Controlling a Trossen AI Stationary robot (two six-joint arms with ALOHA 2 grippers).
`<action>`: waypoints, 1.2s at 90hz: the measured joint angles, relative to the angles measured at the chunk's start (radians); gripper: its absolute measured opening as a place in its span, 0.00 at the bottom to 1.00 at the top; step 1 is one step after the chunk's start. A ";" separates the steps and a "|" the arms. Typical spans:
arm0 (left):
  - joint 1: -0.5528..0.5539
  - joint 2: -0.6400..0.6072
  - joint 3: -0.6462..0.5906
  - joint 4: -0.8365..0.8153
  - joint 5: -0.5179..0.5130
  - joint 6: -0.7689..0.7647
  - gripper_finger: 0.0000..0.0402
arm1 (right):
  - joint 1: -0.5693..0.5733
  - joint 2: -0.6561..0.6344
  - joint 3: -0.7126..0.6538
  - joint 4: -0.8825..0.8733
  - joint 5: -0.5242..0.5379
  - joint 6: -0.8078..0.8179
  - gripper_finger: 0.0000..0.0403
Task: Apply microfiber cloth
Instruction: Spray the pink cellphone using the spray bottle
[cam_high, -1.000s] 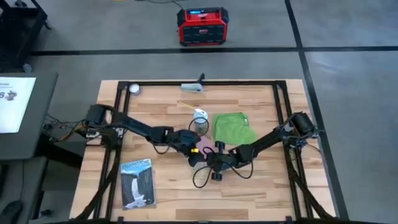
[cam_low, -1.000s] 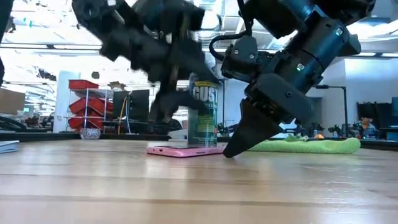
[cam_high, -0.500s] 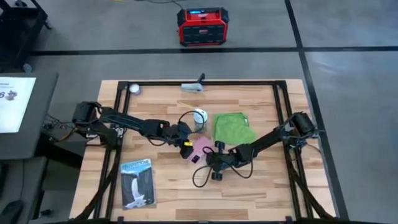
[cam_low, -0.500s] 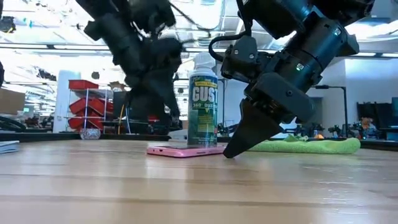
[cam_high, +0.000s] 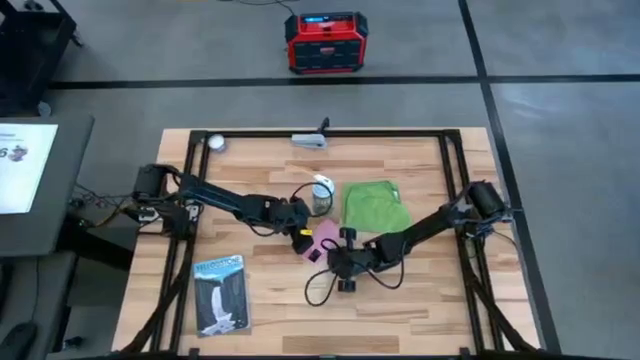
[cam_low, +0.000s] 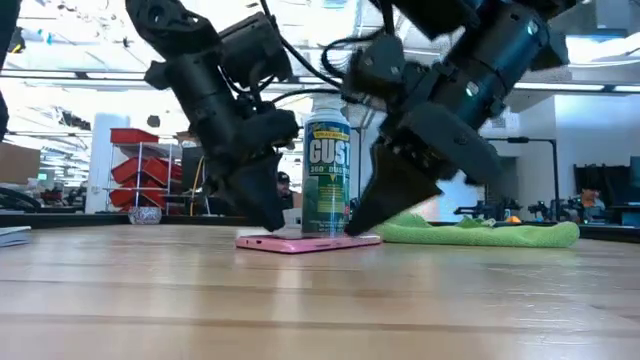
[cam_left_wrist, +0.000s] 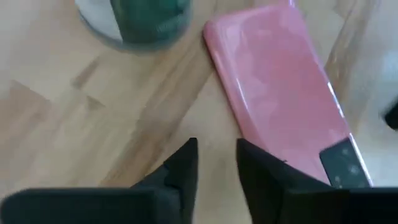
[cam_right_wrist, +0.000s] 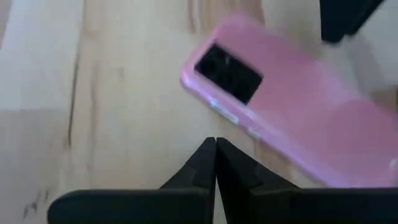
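At the near left of the wooden table a blue-grey booklet lies flat, well apart from everything else. Farther in, near the middle, a pink phone lies flat on the wood, with both arms reaching in to it from opposite sides.

The right gripper sits low at the phone's near edge. In the right wrist view its two dark fingers are pressed together with no gap and nothing between them, their tips just short of the phone's corner where the dark camera block shows. In the low view the gripper's tip comes down to the table right at the phone's right end.

The left gripper is at the phone's left edge. In the left wrist view its fingers stand a narrow gap apart, holding nothing, with one finger beside the phone's long side. In the low view it hangs just above the phone's left end.

Just behind the phone stands an upright spray can with a green label and white cap, seen from above as a round top.

The microfiber cloth lies flat and rumpled to the right of the can, beyond the phone and clear of both grippers; in the low view it is a low green strip behind the right arm.

At the far edge of the table lie a small white ball and a pale grey tool. On the floor beyond stands a red box.
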 joint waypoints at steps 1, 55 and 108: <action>0.000 -0.003 0.000 0.001 0.000 0.006 0.07 | -0.001 -0.001 0.002 0.000 0.002 -0.003 0.00; -0.021 -0.018 0.002 0.045 -0.019 0.097 0.00 | -0.184 0.018 -0.040 0.134 -0.065 -0.063 0.00; -0.031 -0.018 0.001 0.042 -0.017 0.079 0.00 | -0.007 0.064 -0.044 0.055 -0.119 0.068 0.00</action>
